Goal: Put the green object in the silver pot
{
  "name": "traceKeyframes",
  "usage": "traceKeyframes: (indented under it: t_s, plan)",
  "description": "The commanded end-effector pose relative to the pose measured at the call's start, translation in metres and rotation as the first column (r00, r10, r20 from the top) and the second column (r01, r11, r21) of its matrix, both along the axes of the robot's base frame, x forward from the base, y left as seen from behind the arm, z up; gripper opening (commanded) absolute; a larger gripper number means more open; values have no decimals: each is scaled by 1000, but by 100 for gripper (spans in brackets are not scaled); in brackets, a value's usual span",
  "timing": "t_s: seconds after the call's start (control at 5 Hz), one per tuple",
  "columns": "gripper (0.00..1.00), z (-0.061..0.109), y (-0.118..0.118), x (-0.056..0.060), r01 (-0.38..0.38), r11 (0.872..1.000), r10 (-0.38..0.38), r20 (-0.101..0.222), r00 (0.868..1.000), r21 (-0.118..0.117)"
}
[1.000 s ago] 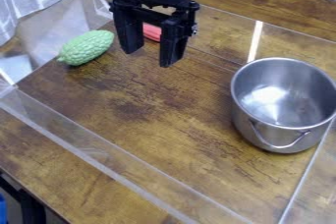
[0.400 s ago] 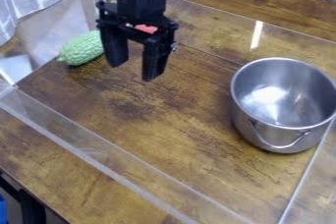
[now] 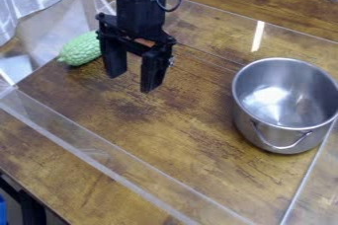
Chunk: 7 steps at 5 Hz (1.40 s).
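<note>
The green object, a bumpy light-green oval, lies on the wooden table at the left, partly hidden behind my gripper's left finger. My gripper hangs just to its right, open, with nothing between its black fingers. The silver pot stands empty at the right side, its loop handle toward the front, well apart from the gripper.
A clear acrylic wall runs along the table's front and left edges. A red object is hidden behind the gripper. Bare wood lies between the gripper and the pot.
My gripper has moved left and slightly down toward the green object, now covering its right end. The pot and the green object have not moved.
</note>
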<state>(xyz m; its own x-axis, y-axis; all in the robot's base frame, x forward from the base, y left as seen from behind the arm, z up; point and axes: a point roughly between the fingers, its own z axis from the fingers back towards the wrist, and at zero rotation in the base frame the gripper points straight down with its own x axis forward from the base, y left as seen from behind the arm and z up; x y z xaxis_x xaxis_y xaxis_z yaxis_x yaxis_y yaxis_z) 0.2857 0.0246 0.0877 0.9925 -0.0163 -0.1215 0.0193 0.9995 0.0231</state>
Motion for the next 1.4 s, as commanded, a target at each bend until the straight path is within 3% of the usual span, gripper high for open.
traceKeyframes:
  t_s: [0.0, 0.2, 0.4, 0.8, 1.2]
  plan:
    - [100, 11, 25, 12, -8, 1000, 8, 35, 999, 15]
    - [100, 14, 35, 20, 14, 1000, -14, 34, 999, 23]
    - [100, 6, 45, 31, 11, 999, -13, 60, 998, 38]
    - [100, -9, 78, 38, 13, 998, -19, 103, 995, 57]
    - [100, -29, 128, 47, -29, 997, 19, 146, 989, 66]
